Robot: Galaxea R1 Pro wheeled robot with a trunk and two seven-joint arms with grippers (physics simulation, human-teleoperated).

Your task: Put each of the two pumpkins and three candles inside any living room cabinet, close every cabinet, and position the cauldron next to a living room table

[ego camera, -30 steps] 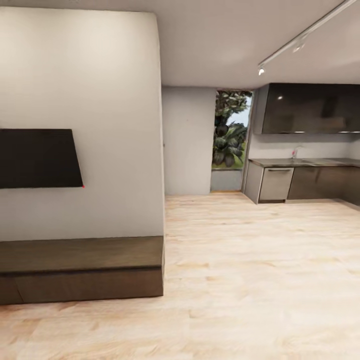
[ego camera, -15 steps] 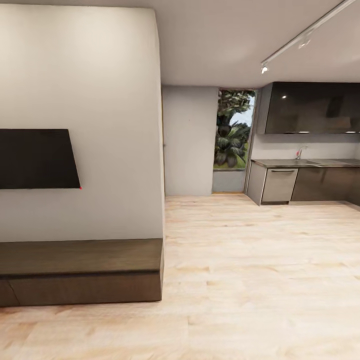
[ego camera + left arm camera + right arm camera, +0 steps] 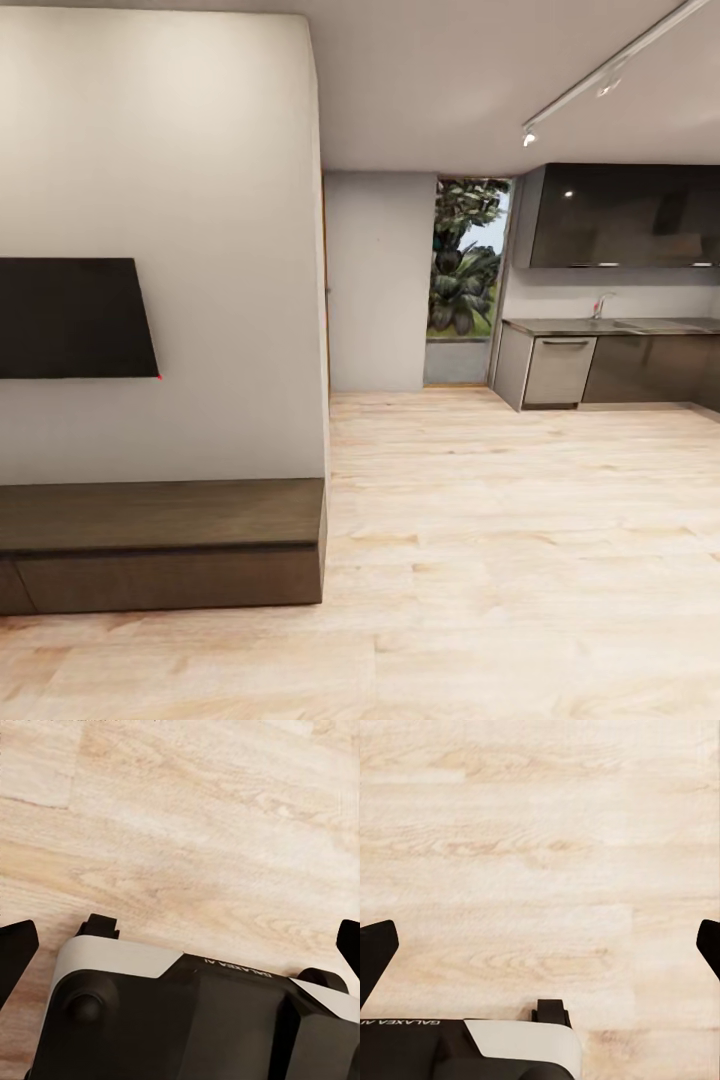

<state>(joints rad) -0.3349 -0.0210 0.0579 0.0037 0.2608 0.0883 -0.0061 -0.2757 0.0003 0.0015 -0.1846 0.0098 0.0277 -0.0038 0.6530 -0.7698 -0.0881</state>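
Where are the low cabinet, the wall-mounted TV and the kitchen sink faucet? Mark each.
cabinet (image 3: 160, 512): head view, on its flat dark brown top.
TV (image 3: 70, 318): head view, on the middle of its black screen.
faucet (image 3: 598, 304): head view, on its thin spout above the counter.

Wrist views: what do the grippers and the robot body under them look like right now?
Left gripper: two black, tapered fingers at the picture's edges. Right gripper: the same black fingers. Below both lies the robot's base, glossy black with light grey-white panels, rounded corners, a round black knob and small white "GALAXEA AI" lettering, over the wood floor. No cables are visible.
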